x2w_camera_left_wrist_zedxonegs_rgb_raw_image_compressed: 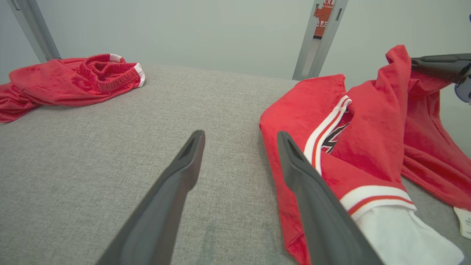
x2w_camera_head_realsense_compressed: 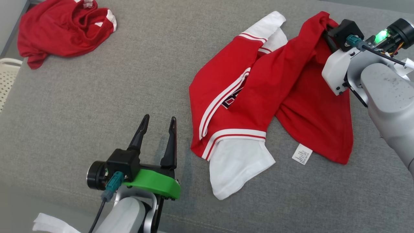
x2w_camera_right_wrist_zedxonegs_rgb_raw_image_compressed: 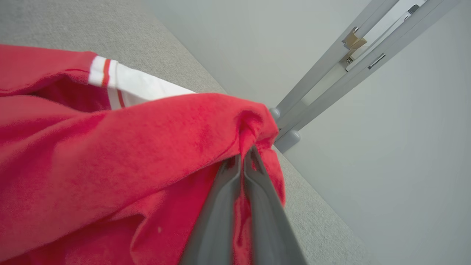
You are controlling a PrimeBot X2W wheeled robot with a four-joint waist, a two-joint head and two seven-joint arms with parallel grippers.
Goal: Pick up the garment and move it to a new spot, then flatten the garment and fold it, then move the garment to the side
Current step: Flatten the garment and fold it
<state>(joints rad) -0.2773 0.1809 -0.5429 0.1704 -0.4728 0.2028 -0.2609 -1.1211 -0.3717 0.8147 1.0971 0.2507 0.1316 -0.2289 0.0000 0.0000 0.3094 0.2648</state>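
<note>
The garment is a red shirt with white sleeves and striped trim, lying crumpled on the right half of the grey surface. Its far right corner is pulled up off the surface by my right gripper, which is shut on a bunch of the red cloth. In the left wrist view the garment lies to the right of my fingers, with the right gripper's dark fingers at its raised tip. My left gripper hovers open over bare grey fabric, just left of the garment's lower sleeve.
A second red garment lies bunched at the far left corner. A white perforated basket stands off the left edge. A white cloth scrap shows at the bottom left. Metal frame posts rise behind the surface.
</note>
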